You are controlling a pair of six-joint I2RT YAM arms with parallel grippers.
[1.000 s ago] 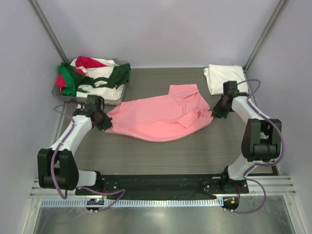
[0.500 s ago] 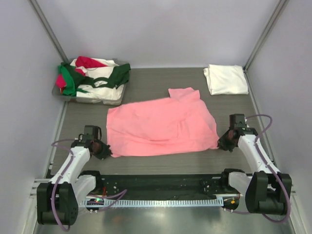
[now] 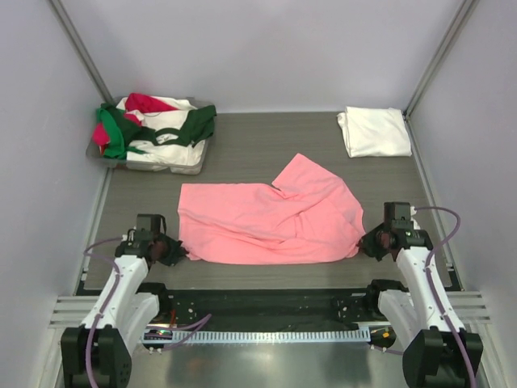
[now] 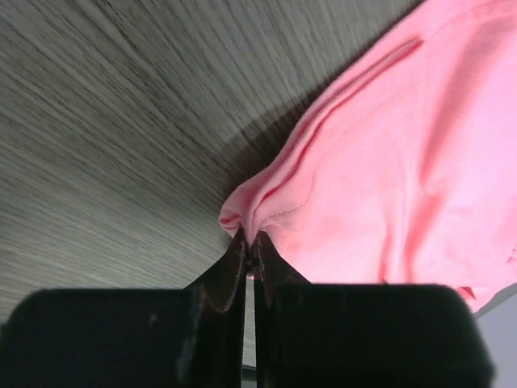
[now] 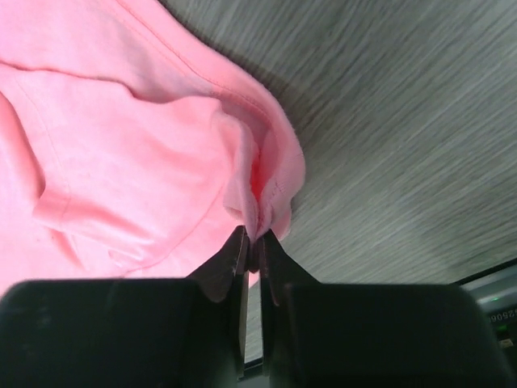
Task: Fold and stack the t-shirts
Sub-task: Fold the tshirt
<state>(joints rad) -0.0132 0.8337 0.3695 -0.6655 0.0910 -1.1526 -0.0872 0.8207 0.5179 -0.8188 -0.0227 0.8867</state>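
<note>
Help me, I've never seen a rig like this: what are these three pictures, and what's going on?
Two robot arms stand at the near edge of a table. The wide picture looks down from above; the other two come from a camera on each wrist. A pink t-shirt lies spread on it, a folded white t-shirt at the far right, and a tray at the far left holds green, red and white shirts. The left claw and right claw each pinch one side of the pink t-shirt.
</note>
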